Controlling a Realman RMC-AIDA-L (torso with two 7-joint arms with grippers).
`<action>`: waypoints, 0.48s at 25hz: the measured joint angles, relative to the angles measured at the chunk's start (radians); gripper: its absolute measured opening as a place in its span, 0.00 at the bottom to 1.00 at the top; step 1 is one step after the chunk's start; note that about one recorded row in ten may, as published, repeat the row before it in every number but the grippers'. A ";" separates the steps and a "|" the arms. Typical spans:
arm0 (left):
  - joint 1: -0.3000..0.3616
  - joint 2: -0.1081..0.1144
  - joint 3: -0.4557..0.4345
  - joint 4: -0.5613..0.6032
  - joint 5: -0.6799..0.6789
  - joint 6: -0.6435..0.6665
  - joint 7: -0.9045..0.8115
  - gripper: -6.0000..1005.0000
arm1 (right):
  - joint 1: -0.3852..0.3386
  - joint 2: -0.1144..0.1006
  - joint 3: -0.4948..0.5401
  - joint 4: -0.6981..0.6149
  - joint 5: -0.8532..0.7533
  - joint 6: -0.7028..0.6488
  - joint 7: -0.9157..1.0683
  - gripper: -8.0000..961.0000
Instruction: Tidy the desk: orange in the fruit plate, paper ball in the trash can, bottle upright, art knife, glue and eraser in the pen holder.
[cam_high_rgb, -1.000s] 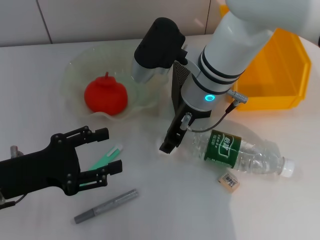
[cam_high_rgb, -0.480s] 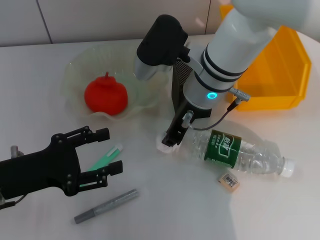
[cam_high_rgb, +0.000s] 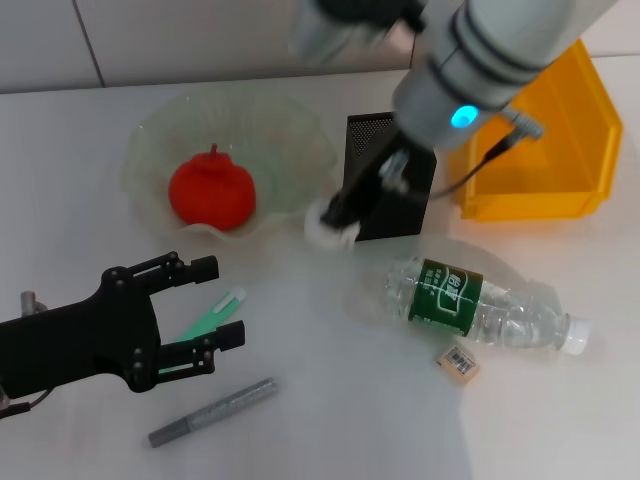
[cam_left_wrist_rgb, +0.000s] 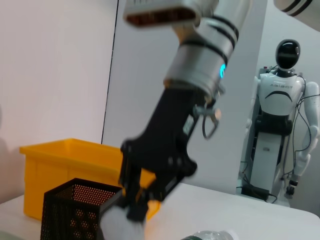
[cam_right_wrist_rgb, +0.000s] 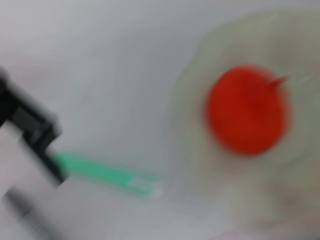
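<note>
— What does the bench (cam_high_rgb: 80, 160) look like?
— A plain white top with a tiled wall behind. The left wrist view shows a pale wall and a white humanoid robot (cam_left_wrist_rgb: 280, 120) standing across the room.

— Where is the right gripper (cam_high_rgb: 338, 215)?
— Above the middle of the bench, pinched on the paper ball (cam_high_rgb: 325, 228), between the fruit plate (cam_high_rgb: 160, 130) and the pen holder (cam_high_rgb: 385, 175).

— And the rest?
— The orange (cam_high_rgb: 210, 192) sits in the plate. The trash can (cam_high_rgb: 560, 150) stands at the far right edge. The bottle (cam_high_rgb: 480, 302) lies on its side toward the right, the eraser (cam_high_rgb: 460, 362) just beside it. The left gripper (cam_high_rgb: 205, 305) hovers spread wide near the left edge by a green-tipped tool (cam_high_rgb: 212, 318), a grey pen (cam_high_rgb: 212, 412) nearer the front.
</note>
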 joint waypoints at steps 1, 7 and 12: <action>0.000 0.000 0.000 0.000 0.000 0.000 0.000 0.78 | -0.013 0.000 0.042 -0.054 -0.018 -0.025 0.000 0.17; -0.002 0.000 0.000 0.001 0.000 0.001 0.000 0.78 | -0.073 -0.009 0.283 -0.259 -0.087 -0.105 -0.015 0.16; -0.007 0.000 0.000 0.002 0.000 0.003 0.000 0.78 | -0.120 -0.017 0.436 -0.325 -0.177 -0.099 -0.037 0.15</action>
